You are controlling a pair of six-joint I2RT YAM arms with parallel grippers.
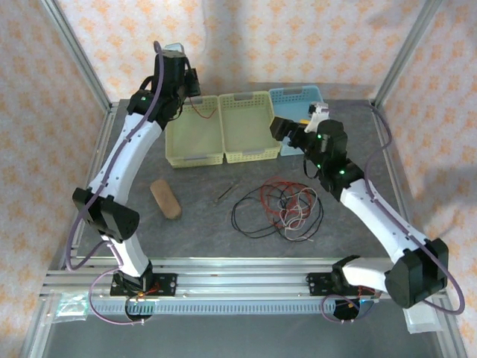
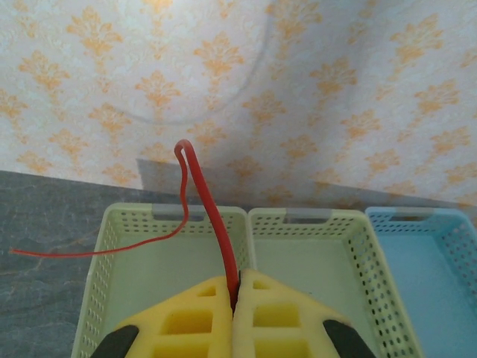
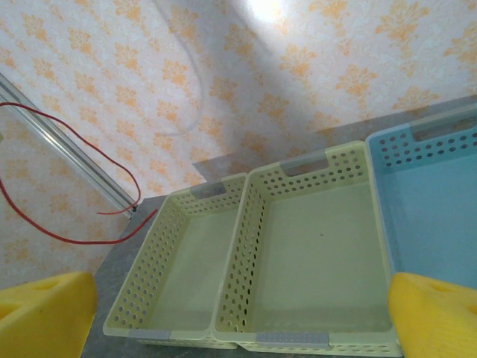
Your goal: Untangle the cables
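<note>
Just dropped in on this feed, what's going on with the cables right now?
The left gripper is shut on a red cable, holding it up over the leftmost green basket, with its loose end trailing off sideways. The right gripper is open and holds nothing, hovering above the baskets. The other cables, red, black and whitish, lie tangled on the table in front of the baskets.

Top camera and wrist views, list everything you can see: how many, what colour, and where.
green baskets: two, pale green, far side of table
blue basket: one, blue, right of the green ones
tangled cables: several, red, black and white, before the right arm
red cable: one, red, above the left green basket
brown block: one, brown, left of centre
stick: one, dark, between block and tangle
table: one, grey
arms: two, white and black, near edge
left fingers: yellow, shut on red cable
right fingers: yellow, open, facing baskets
</note>
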